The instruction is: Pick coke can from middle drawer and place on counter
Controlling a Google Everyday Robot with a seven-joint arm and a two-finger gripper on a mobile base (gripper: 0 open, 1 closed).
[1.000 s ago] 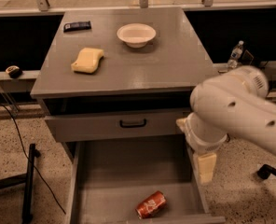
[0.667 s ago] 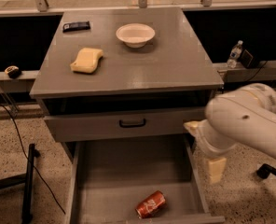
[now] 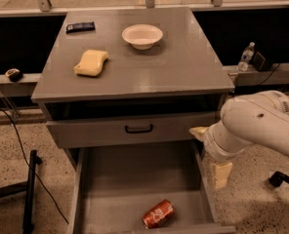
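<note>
Coke can (image 3: 158,214) lies on side near front edge of middle drawer (image 3: 134,179) floor. Tool (image 3: 220,174) hangs just outside drawer's right wall, apart from can; it is open and empty.

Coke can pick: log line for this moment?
coke can: on its side, front of middle drawer | gripper: by drawer's right wall, apart from can

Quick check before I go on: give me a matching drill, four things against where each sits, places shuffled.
1 coke can
2 bowl
3 sponge
4 pincer

A counter, left part
B by the right wall of the middle drawer
C middle drawer floor, front
D counter, rear middle

Pairs: 1-C, 2-D, 3-A, 4-B
</note>
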